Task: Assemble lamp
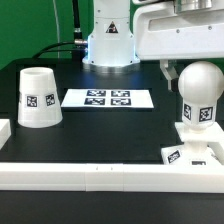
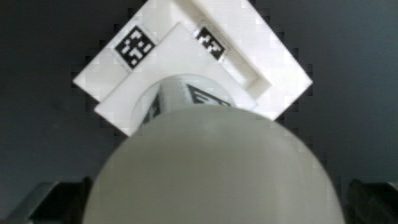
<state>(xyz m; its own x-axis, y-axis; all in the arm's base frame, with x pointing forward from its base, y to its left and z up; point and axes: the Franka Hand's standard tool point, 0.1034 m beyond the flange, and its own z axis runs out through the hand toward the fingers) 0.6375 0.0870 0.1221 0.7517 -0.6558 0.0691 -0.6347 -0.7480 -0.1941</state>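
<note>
— Standing where was the bulb (image 1: 200, 92)?
— Upright on the base (image 1: 196, 152). The fingers (image 2: 50, 200) were spread wide either side of its head, gripping nothing. The shade (image 1: 40, 97) sat well apart from the base, beyond the marker board (image 1: 108, 98).

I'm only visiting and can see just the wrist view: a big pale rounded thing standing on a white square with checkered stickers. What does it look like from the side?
Observer: It is the bulb, round head up. It stands upright on the flat base, at the exterior view's right.
Operator: Does the lamp have its shade on?
Observer: Not yet. The shade stands by itself with its wide end down, at the exterior view's left, well apart from the bulb.
Operator: Is anything lying between the two?
Observer: Yes, the marker board lies flat on the table between them.
</note>
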